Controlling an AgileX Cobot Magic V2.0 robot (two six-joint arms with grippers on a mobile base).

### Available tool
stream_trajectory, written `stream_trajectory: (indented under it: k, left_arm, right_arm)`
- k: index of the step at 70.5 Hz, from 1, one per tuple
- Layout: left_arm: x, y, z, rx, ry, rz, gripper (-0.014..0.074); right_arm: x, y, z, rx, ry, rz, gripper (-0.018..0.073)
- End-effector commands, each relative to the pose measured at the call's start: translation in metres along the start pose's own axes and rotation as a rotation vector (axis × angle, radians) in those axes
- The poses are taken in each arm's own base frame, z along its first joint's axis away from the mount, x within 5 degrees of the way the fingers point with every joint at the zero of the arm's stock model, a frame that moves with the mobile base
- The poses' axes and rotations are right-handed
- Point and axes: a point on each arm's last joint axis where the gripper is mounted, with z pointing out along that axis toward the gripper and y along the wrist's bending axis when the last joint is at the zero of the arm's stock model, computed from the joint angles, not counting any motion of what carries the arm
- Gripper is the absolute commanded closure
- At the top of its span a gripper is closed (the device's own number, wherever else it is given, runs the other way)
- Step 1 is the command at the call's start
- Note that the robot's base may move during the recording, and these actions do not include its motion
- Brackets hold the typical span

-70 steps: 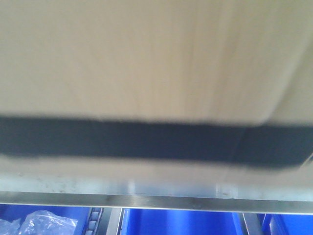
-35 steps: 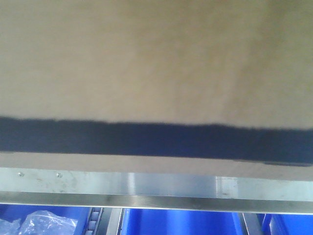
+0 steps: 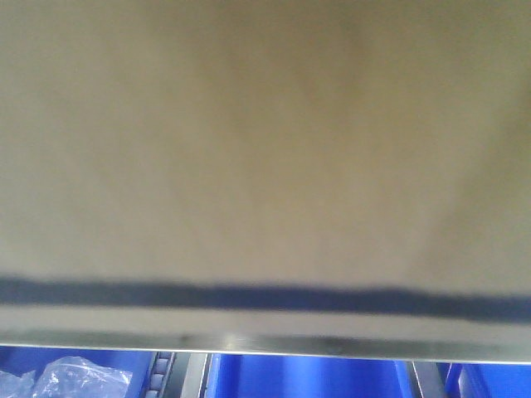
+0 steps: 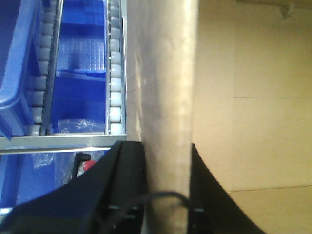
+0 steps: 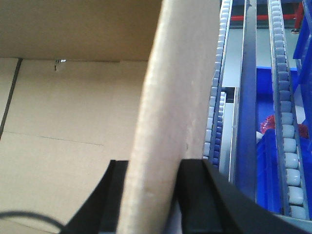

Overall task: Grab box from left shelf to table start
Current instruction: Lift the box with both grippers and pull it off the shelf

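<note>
The left gripper point(image 4: 162, 148) and right gripper point(image 5: 153, 165) each clamp one wall of the box point(image 3: 265, 149). It looms above the left shelf point(image 3: 249, 342) rail; blue bins point(image 3: 307, 380) sit beneath.

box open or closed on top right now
Open. Both wrist views look into the box, bare cardboard inside, and the left gripper and right gripper each straddle a side wall.

Blue bins point(image 3: 307, 380); clear plastic bag point(image 3: 79, 377) in left bin; grey roller tracks point(image 4: 115, 73) beside bins.
</note>
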Motion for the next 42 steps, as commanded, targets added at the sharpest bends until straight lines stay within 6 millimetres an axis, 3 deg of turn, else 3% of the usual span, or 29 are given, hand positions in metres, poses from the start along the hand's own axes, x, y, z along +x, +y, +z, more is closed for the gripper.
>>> stream_trajectory:
  k: [1, 42]
  left_arm:
    - [-0.015, -0.002, -0.005, 0.014, -0.143, -0.006, 0.0696]
    - [0.007, 0.003, 0.024, -0.005, -0.023, -0.010, 0.0696]
  right_arm:
    - [-0.022, -0.005, -0.002, 0.085, -0.167, -0.073, 0.0499]
    - [-0.022, -0.005, -0.002, 0.085, -0.167, -0.073, 0.0499]
